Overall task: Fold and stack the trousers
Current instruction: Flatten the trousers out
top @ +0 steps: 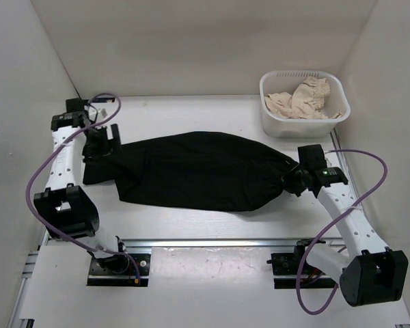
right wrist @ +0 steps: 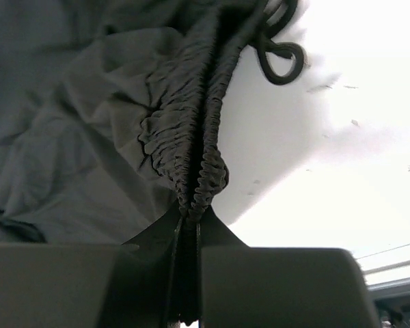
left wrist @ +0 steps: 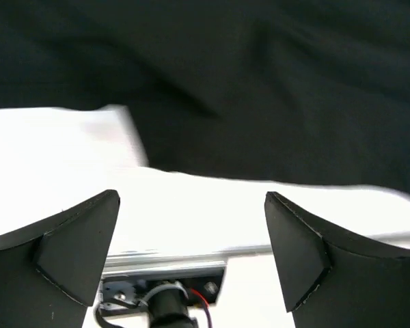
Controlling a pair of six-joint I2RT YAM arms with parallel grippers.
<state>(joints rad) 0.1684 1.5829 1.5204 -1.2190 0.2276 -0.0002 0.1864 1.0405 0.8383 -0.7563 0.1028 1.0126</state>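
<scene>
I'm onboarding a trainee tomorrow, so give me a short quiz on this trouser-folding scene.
1. True or false: the left gripper is shut on the trousers.
2. Which part does the right gripper pinch? A) a leg hem B) the gathered elastic edge C) a pocket
3. What holds the beige cloth?
Key: 1 false, it is open; 2 B; 3 the white basket.

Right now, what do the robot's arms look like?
Both arms are white with chunky black joints. A purple cable loops beside the left arm and the right arm, which shows a green light. The left gripper and right gripper have black wedge-shaped fingers.
</scene>
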